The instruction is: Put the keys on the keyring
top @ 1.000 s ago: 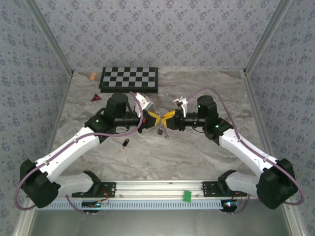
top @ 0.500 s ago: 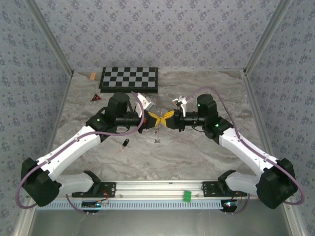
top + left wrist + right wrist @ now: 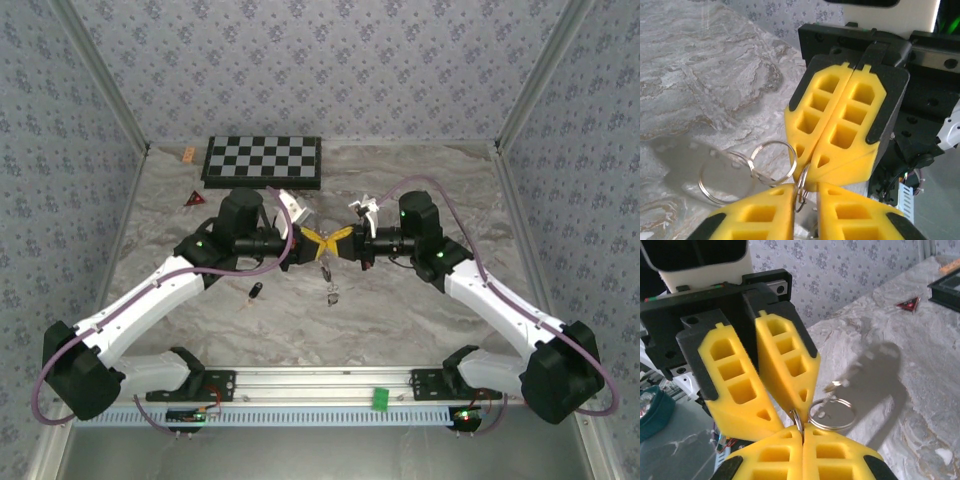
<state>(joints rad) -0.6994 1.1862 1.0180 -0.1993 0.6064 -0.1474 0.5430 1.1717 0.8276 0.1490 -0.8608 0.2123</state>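
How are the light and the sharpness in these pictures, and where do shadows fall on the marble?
Top external view: even light, no glare, sharp. Left wrist view: the keyring glints; a grey shadow lies on the table at its left. Right wrist view: a broad dark shadow crosses the marble; the far red triangle looks soft.

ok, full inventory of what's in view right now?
keyring: one, silvery linked loops, held up between the gripper tips
key: one clear, black head, on the table by the left forearm
checkerboard: one, black-white, far left
triangle: one, red, near the board's left corner
tan piece: one, far-left corner
green tag: one, near rail
table: one, marble
left gripper: yellow, slightly open around the keyring
right gripper: yellow, shut on the keyring
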